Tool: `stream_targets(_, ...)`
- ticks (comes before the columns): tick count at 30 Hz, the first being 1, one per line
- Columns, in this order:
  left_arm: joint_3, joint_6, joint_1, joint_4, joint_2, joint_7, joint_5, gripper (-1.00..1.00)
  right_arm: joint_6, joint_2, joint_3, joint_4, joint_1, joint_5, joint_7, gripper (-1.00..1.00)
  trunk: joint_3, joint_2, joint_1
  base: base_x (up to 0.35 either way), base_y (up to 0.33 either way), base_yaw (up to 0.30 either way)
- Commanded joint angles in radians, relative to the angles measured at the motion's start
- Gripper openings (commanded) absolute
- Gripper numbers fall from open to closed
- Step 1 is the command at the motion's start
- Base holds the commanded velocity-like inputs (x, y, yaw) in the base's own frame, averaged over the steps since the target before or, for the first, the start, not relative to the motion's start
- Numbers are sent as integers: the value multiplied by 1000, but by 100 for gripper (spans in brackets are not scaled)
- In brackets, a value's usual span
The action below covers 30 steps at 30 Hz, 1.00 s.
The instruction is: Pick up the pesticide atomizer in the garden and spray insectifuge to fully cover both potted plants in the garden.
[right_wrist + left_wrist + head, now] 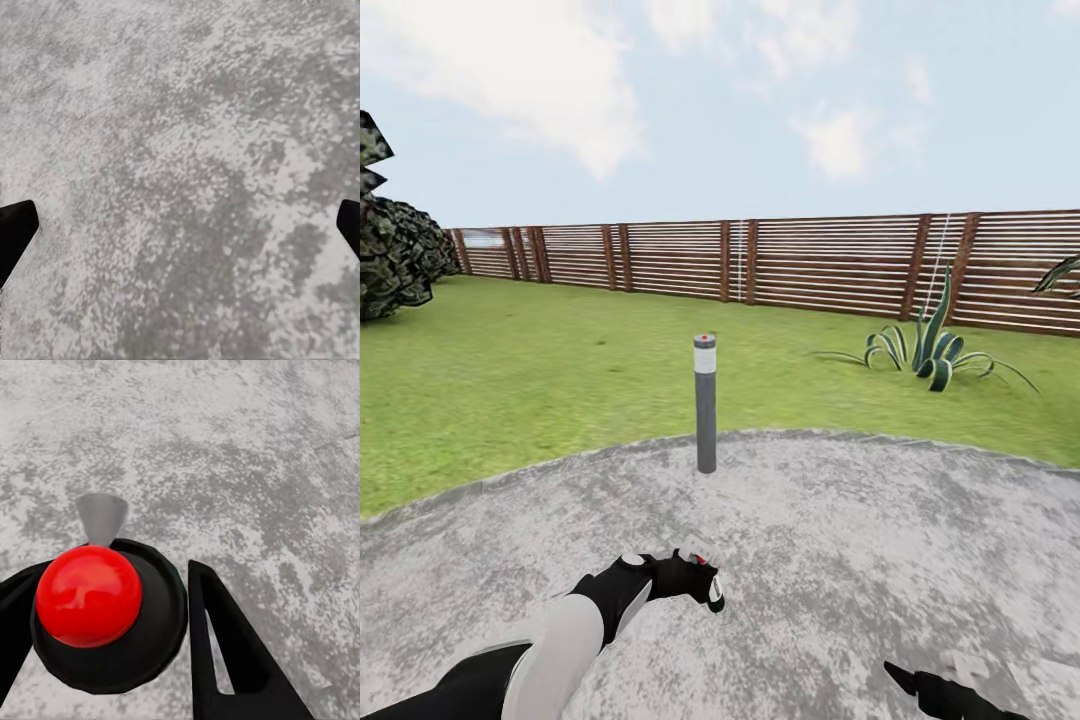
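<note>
**Atomizer in my left gripper, on the paving**

I have the atomizer (101, 607) in my left gripper (695, 577). From the left wrist camera I look down on its red round knob (88, 595) sitting on a black round top, with a small grey cone-shaped nozzle (100, 517) sticking out past it. A black finger (221, 645) stands just beside the black top on one side, and the other finger shows at the far side, so the two are pinched onto the bottle between them. From the head camera the same gripper is low in front of me, over the grey paving (840, 540), with a bit of white and red showing at its tip.

My right gripper (945, 685) is at the lower right of the head view, over the paving too. In the right wrist camera its two fingertips (15, 232) sit at opposite edges of the picture, spread wide, with bare paving between them.

Ahead of me a grey bollard (705, 405) with a white band stands upright at the paving's edge. Beyond it lies the lawn (540, 380), then the slatted wooden fence (810, 260). A striped spiky plant (930, 350) grows on the grass to the right, near the fence, and a dark bush (395, 255) sits at the far left.
</note>
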Motion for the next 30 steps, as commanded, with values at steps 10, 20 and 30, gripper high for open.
stream_targets(10,9,-2,-1,-1,-1,-3,-10,-100,5,0,-9,-2,0,8,7,100,-1,0,0,333,0,286)
stream_targets(20,9,-2,-1,-1,-1,-3,-10,-100,5,0,-9,-2,0,8,7,100,-1,0,0,333,0,286)
stream_targets(30,9,-2,-1,-1,-1,-3,-10,-100,5,0,-9,-2,0,8,7,100,-1,0,0,334,0,286)
